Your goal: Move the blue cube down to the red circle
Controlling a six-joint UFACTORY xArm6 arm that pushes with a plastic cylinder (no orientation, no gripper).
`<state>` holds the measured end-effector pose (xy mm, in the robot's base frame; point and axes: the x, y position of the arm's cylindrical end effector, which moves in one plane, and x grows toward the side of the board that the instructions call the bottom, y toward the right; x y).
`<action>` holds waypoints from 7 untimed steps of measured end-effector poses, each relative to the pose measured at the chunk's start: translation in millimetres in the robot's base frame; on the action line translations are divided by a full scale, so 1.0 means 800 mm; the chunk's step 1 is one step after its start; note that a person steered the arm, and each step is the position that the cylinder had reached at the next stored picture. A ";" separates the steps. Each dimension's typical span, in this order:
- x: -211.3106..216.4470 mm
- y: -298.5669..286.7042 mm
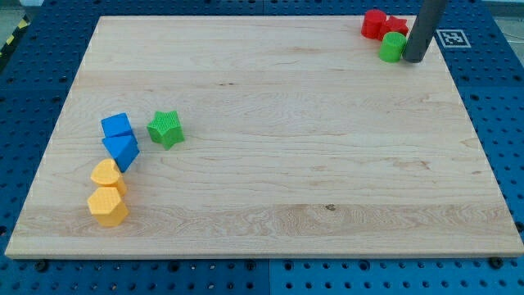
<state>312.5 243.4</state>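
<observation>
The blue cube (116,125) lies at the view's left on the wooden board (270,131), touching a blue triangular block (122,150) just below it. The red circle (375,23) sits at the view's top right, next to another red block (396,26). My tip (413,59) stands at the top right, just right of a green block (392,47) and touching or almost touching it. The tip is far from the blue cube.
A green star (166,129) lies right of the blue cube. Two yellow blocks (107,175) (107,206) lie below the blue triangular block. A marker tag (451,38) sits off the board at the top right.
</observation>
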 end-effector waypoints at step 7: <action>0.168 -0.629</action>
<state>447.3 -259.9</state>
